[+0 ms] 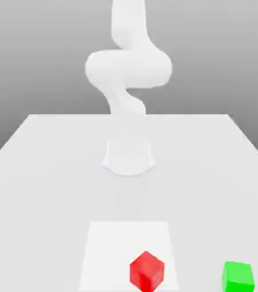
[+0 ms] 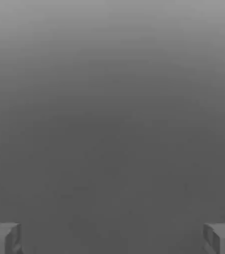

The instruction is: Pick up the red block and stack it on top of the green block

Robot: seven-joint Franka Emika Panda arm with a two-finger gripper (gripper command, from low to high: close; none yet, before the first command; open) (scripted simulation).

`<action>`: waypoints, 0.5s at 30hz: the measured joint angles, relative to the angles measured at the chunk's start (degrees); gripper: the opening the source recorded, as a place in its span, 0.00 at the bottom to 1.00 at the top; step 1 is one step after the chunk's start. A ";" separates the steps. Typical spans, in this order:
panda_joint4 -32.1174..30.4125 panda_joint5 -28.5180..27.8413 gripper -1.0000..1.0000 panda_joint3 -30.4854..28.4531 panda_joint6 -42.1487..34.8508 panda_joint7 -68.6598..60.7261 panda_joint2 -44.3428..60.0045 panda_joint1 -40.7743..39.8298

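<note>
The red block [image 1: 147, 271] is a small cube resting on the white table [image 1: 45, 171], near the front edge and turned with a corner toward the camera. To the exterior view's right of it, about a hand's width away, sits the green block [image 1: 237, 278], also on the table. In the hand view my gripper [image 2: 112, 240] is open, its two grey fingertips [image 2: 2, 238] standing far apart with nothing between them and only a grey background beyond. The white arm [image 1: 128, 68] rises from its base at the table's middle and bends upward, far from both blocks.
The arm's round base [image 1: 128, 157] stands at the table's centre. A paler square patch [image 1: 117, 239] marks the tabletop under and behind the red block. The table's far edge [image 1: 128, 116] runs behind the arm.
</note>
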 joint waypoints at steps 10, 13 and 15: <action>-3.39 -4.52 0.50 8.16 7.60 19.69 21.14 -7.06; -4.38 -6.15 0.50 9.61 9.81 25.71 27.43 -8.19; -5.04 -7.12 0.50 10.23 11.30 29.63 31.60 -8.61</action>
